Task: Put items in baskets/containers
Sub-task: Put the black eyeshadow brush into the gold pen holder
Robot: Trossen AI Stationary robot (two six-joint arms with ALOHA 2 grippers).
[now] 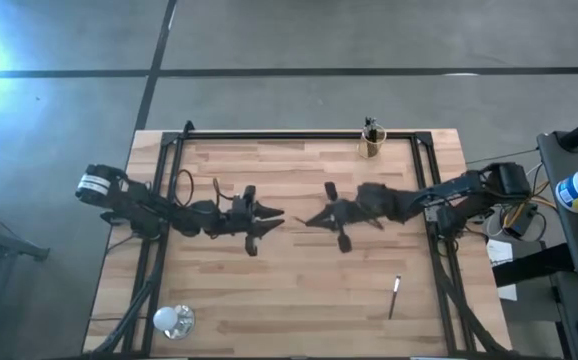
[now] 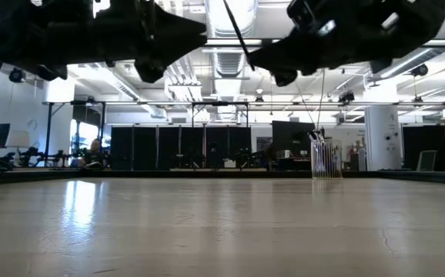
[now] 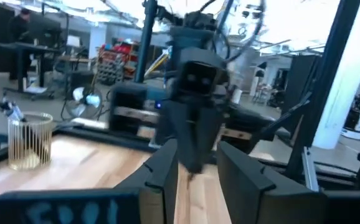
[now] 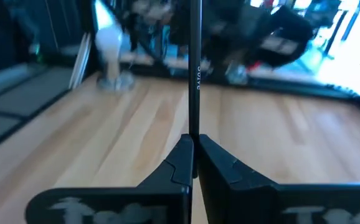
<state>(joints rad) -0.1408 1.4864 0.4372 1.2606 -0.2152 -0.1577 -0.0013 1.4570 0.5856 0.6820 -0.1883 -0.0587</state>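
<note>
The right gripper (image 4: 192, 149) is clenched on a stick (image 4: 195, 74) — long axis upright — the cup (image 1: 371, 143) nearer it than the released left gripper (image 1: 274, 217).

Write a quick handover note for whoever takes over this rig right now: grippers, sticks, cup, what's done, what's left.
Right gripper: jaws shut on a stick, raised over mid-table.
Left gripper: jaws open, empty, facing the right one at mid-table.
Cup: at the table's far edge, already holding several sticks.
Loose stick: lying near the right front.
White ball: front left corner, not part of the job.
Left: drop the held stick in the cup, then fetch the loose one.
</note>
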